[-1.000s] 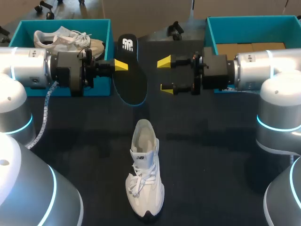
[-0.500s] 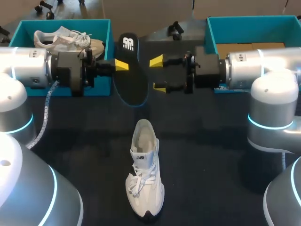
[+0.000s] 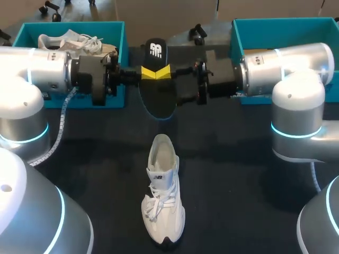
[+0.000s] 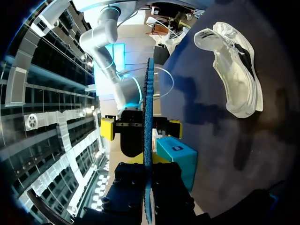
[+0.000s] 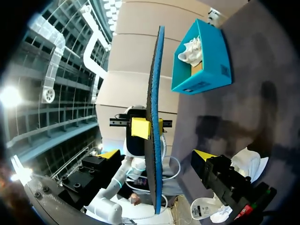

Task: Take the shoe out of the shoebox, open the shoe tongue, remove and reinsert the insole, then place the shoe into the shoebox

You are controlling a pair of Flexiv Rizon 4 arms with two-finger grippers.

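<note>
Black insole (image 3: 158, 99) is held clear of the tabletop (image 3: 238, 174), pinched by the left end effector (image 3: 149, 73) — evidently presented for handover. Right end effector (image 3: 170, 84) straddles it, fingers spread, not gripping. Shoe (image 3: 163, 196) lies nearer, collar open — judged ready for reinsertion.

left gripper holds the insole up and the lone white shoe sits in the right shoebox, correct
No. The left gripper does hold the insole up, but the lone white shoe sits on the table, not in the right shoebox; the head view shows it.
</note>
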